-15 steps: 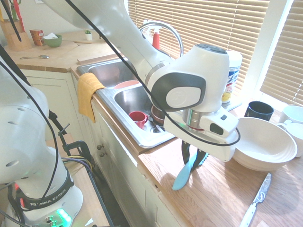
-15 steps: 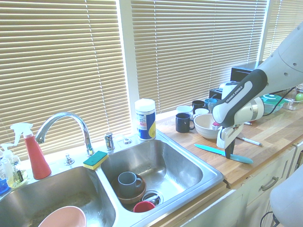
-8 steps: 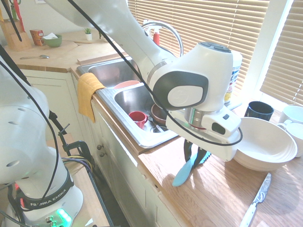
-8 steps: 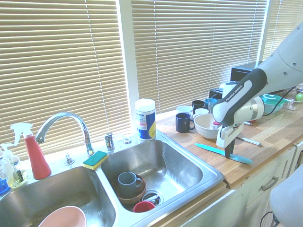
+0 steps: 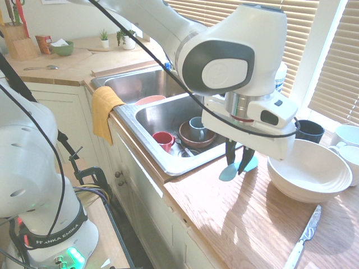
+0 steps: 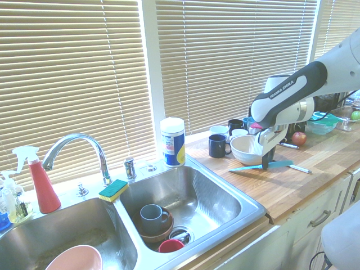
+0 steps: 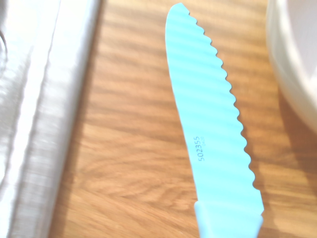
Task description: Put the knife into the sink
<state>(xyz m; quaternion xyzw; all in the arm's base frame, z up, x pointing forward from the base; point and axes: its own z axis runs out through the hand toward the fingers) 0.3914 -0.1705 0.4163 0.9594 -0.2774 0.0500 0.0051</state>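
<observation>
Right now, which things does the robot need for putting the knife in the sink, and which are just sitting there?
For the job:
- the blue knife, lifted off the counter
- the claw, shut on the knife
- the sink

Just sitting there:
- the white bowl
- the metal knife
- the sponge
- the red spray bottle
- the mugs by the window
- the yellow cloth
</observation>
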